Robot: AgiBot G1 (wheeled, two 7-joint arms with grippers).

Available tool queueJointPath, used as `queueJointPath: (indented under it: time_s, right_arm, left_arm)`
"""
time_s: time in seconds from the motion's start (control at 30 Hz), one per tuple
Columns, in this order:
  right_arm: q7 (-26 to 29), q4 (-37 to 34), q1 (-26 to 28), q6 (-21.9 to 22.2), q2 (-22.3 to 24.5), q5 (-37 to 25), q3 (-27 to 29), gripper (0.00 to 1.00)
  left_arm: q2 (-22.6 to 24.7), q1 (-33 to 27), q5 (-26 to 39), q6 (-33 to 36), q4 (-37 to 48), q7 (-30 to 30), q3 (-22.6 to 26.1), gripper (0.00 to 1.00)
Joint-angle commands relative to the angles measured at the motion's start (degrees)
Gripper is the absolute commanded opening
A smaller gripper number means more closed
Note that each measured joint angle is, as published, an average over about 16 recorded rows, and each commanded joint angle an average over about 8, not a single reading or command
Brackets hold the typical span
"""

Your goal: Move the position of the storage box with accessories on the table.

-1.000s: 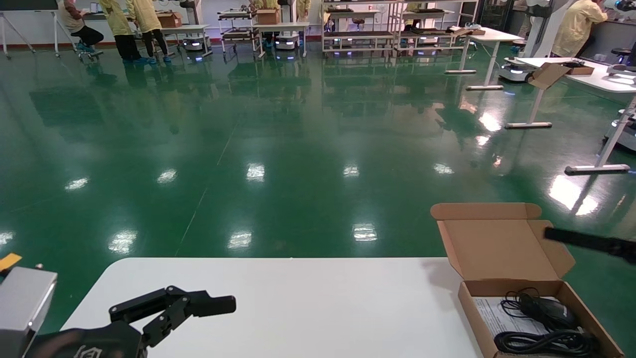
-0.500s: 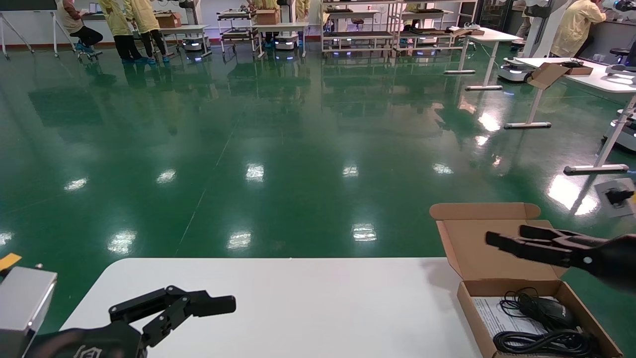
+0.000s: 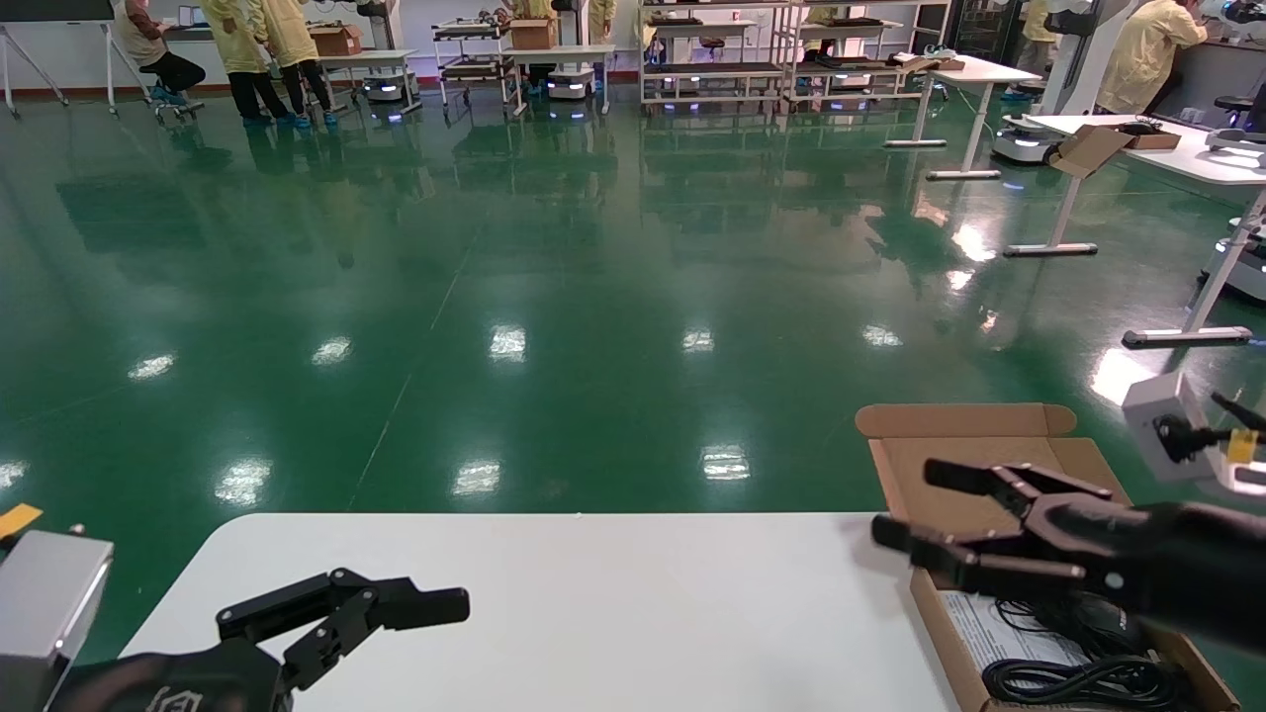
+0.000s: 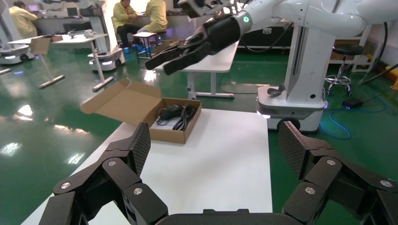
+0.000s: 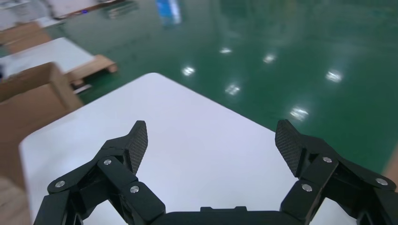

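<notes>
Glossy green floor is stretching away behind the white bench (image 3: 554,593), with people in yellow coats and other desks standing far off. At the bench's right end the cardboard box (image 3: 974,455) is sitting with its lid standing open toward the far side; inside it a black mouse (image 3: 1108,618), a coiled black cable (image 3: 1078,677) and a white paper sheet (image 3: 999,633) are lying together, the cable and mouse on top of the sheet. The right hand (image 3: 905,504) is hovering above the box's near-left corner, pointing toward the robot's left, its fingers spread apart and gripping nothing. The left hand (image 3: 440,603) is held high over the bench's near-left part, well apart from the box, its fingers also spread wide and holding nothing.
</notes>
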Motion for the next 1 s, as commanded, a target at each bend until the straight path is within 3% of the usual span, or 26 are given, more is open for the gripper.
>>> queueJointPath:
  time_s: [0.03,0.73,1.0]
  right_arm:
    - [-0.74,2.43,-1.44,-0.92,0.26,1.02,0.89,1.00]
    - [-8.24,27.19,-16.09,-10.27,2.93,11.42,9.94,1.00]
    - [-8.98,30.18,-17.90,-11.45,3.29,12.82,11.10,1.00]
  left_arm:
    - [0.00,0.00,0.00,0.00,0.00,0.00,0.00,1.00]
    - [0.00,0.00,0.00,0.00,0.00,0.00,0.00,1.00]
    - [0.00,0.01,-0.01,-0.01,0.02,0.00,0.00,1.00]
